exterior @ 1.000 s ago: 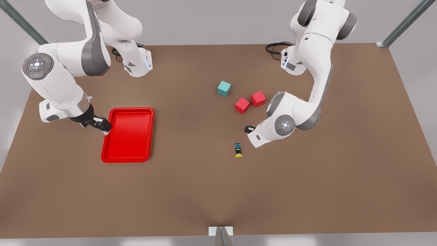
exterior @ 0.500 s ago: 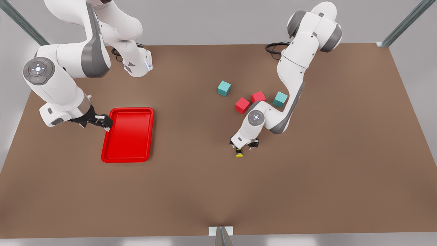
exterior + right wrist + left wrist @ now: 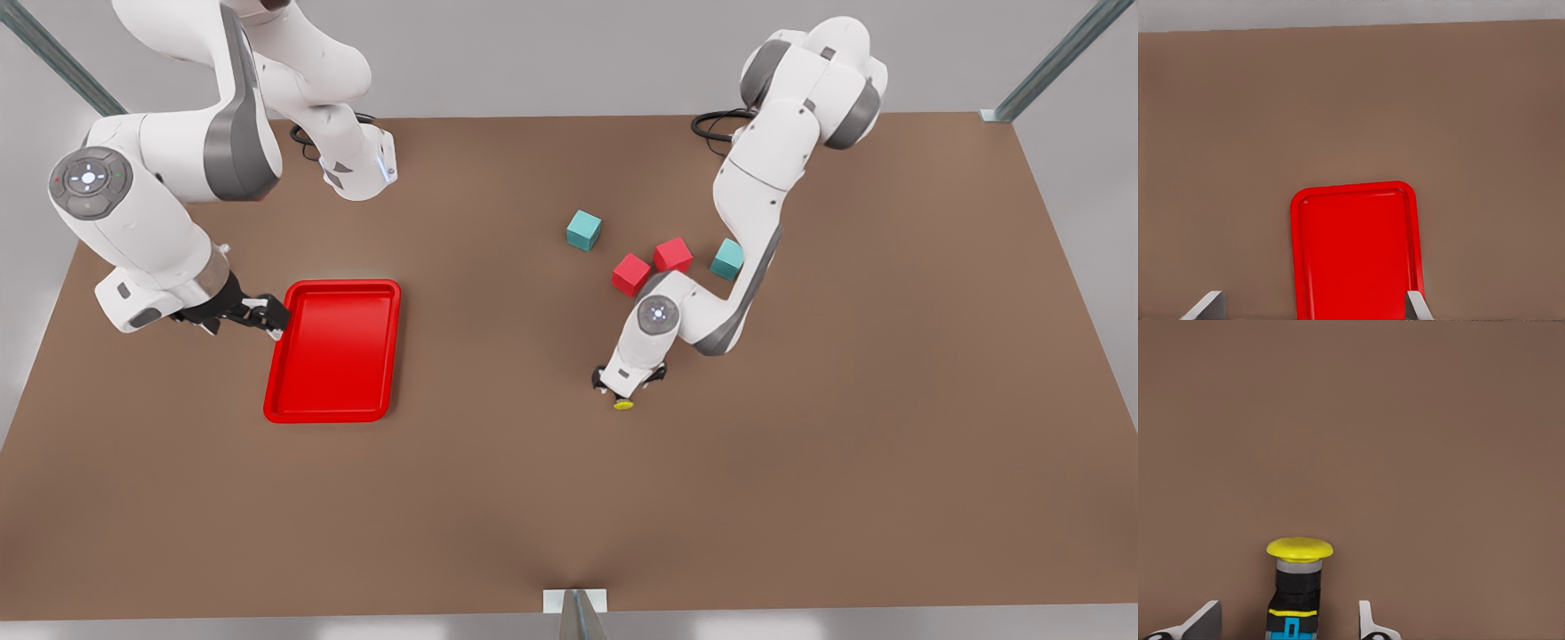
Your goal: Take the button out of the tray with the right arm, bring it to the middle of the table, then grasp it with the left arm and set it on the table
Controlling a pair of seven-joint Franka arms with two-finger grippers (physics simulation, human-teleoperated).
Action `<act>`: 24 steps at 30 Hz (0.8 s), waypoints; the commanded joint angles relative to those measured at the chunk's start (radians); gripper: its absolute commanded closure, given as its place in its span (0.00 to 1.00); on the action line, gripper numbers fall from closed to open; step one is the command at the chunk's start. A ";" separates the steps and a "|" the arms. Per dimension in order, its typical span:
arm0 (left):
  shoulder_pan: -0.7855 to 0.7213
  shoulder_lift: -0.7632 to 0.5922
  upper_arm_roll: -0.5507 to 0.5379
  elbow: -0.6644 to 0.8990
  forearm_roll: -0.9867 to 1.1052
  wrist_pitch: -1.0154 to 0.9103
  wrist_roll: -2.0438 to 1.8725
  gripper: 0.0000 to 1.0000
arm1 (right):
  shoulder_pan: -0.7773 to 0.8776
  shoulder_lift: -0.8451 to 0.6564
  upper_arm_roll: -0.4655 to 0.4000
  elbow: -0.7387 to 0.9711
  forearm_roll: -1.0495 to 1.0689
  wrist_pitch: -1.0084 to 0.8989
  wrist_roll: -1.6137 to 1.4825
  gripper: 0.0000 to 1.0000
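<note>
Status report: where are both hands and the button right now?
Left hand open, low around the button, fingers either side, not closed. Button lying on the table near the middle. Right hand open, waiting at the tray edge. Nothing in the way.

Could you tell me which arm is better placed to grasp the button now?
The left. The left gripper is down over the button mid-table, fingers open on either side of it. The right gripper waits open at the tray rim, well away.
</note>
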 commanded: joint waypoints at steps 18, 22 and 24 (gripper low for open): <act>-0.011 0.006 0.000 0.001 0.011 -0.004 -0.147 0.35 | -0.016 0.009 -0.001 0.010 0.000 0.000 -0.060 0.00; -0.012 0.006 0.000 0.001 0.012 -0.019 -0.147 0.41 | -0.015 0.009 0.000 0.010 0.001 0.000 -0.060 0.00; -0.011 0.006 0.000 0.001 0.012 -0.019 -0.147 0.44 | -0.013 0.009 0.000 0.010 0.001 0.000 -0.060 0.00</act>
